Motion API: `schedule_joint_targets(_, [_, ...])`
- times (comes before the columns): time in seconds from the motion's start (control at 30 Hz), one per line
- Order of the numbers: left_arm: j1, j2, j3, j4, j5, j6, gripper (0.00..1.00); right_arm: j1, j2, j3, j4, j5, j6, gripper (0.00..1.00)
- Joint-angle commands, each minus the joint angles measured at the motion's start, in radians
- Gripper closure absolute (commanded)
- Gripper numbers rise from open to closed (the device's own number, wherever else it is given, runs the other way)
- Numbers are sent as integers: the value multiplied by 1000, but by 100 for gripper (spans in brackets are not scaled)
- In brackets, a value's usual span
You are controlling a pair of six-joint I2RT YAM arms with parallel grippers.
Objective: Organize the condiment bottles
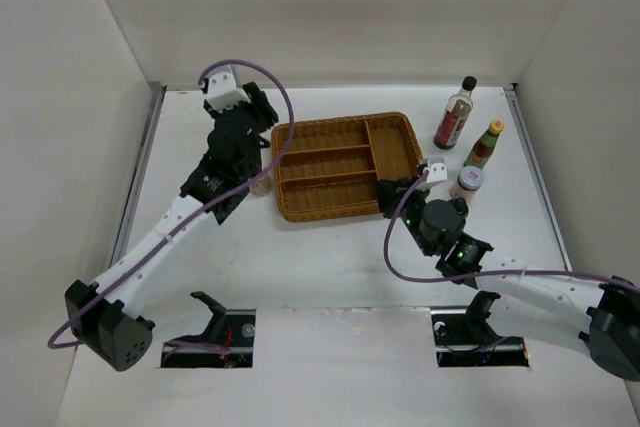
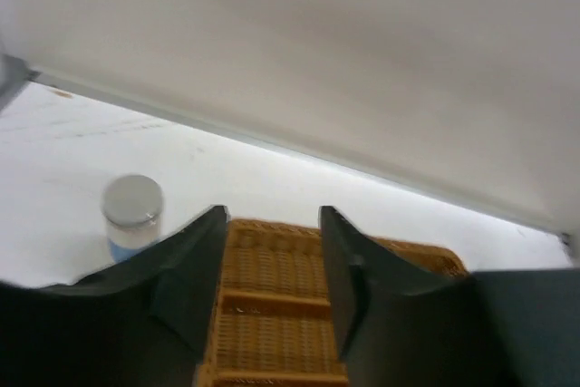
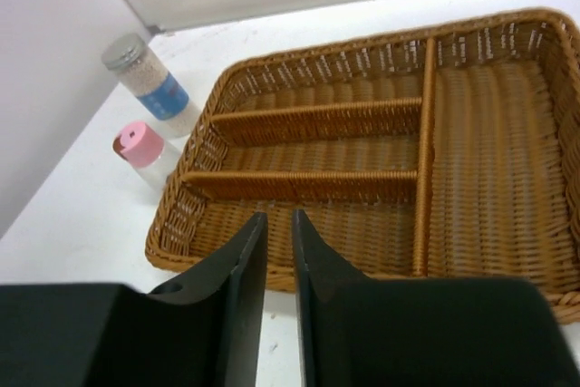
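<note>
The brown wicker tray (image 1: 345, 165) lies mid-table. The tall dark-sauce bottle (image 1: 455, 113), the yellow-capped bottle (image 1: 484, 144) and a silver-lidded jar (image 1: 467, 183) stand to its right. A second silver-lidded jar with a blue label (image 3: 150, 88) and a pink-capped bottle (image 3: 143, 151) stand at the tray's left end; that jar also shows in the left wrist view (image 2: 132, 214). My left gripper (image 1: 268, 119) (image 2: 272, 215) is open and empty over the tray's left end. My right gripper (image 1: 390, 197) (image 3: 279, 217) is shut to a narrow slit, empty, at the tray's near right corner.
The tray (image 3: 426, 160) has three long slots and one wide compartment, all empty. White walls enclose the table on the left, back and right. The left arm hides one of the two containers by the tray's left end and part of the other in the top view.
</note>
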State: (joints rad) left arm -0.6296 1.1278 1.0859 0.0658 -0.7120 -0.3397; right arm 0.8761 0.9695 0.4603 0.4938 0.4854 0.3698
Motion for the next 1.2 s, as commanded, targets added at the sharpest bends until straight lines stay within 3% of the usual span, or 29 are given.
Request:
schedule_joint_targets(0.0, [130, 90, 103, -52, 31, 5, 51, -15, 15, 55, -52, -28, 11, 74])
schedule_joint_targets(0.07, [191, 148, 138, -119, 45, -25, 30, -21, 28, 60, -63, -34, 15, 60])
schedule_joint_targets(0.1, [216, 171, 146, -133, 52, -31, 21, -22, 32, 60, -63, -36, 17, 45])
schedule_joint_targets(0.17, [257, 219, 158, -145, 62, -35, 12, -22, 34, 60, -52, -37, 17, 27])
schedule_joint_targets(0.23, [294, 283, 180, -159, 86, -36, 10, -19, 35, 55, -41, -44, 17, 18])
schedule_joint_targets(0.43, [360, 452, 235, -225, 166, -67, 9, -19, 52, 58, -34, -53, 15, 13])
schedule_joint_targets(0.67, [413, 535, 216, -216, 174, -102, 9, -22, 54, 55, -32, -54, 15, 11])
schedule_joint_targets(0.93, [426, 622, 264, -215, 177, -101, 19, -19, 78, 63, -32, -56, 12, 9])
schedule_joint_targets(1.1, [436, 601, 244, -184, 172, -104, 52, -22, 71, 58, -32, -56, 12, 9])
schedule_joint_targets(1.17, [436, 558, 239, -163, 166, -104, 57, -22, 64, 55, -29, -56, 14, 9])
